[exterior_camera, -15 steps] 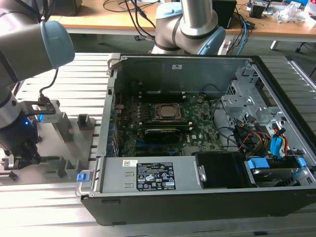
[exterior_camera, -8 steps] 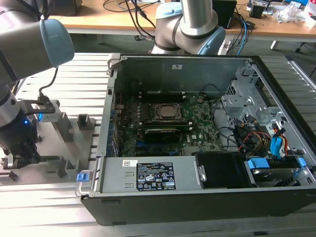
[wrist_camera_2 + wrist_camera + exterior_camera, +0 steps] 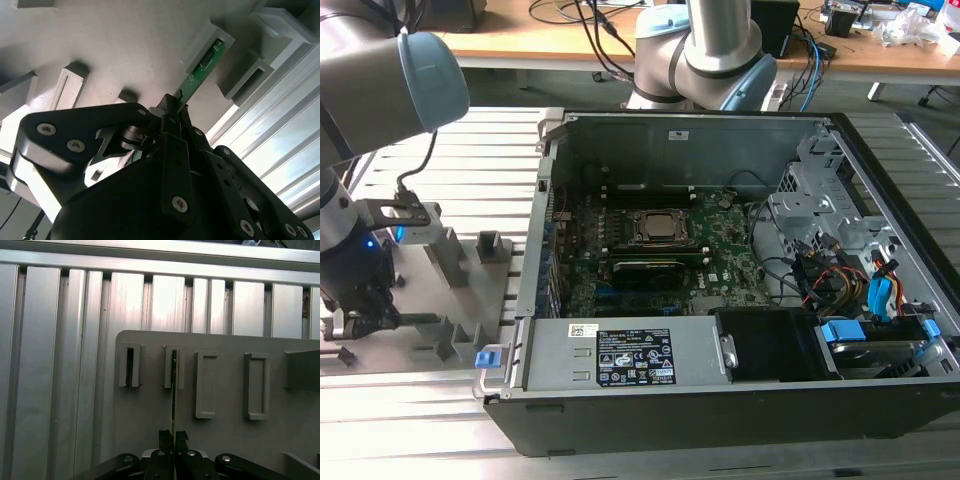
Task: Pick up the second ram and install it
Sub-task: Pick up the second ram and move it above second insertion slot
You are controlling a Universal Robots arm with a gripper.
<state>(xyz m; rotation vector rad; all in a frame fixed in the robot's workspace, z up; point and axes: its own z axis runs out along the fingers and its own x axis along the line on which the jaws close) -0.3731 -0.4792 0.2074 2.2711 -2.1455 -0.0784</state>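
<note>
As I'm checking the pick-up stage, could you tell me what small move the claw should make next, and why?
Probably a slow, straight pull out of the grey holder. In the first wrist view the claw is shut on the second ram, whose far end sits in that holder, so tilting might bind it.

Second ram [image 3: 197,77]: thin green stick (edge-on), end in grey slot [image 3: 174,367], jaws pinching.

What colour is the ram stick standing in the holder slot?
Green board; the second ram shows it best in the second wrist view.
</note>
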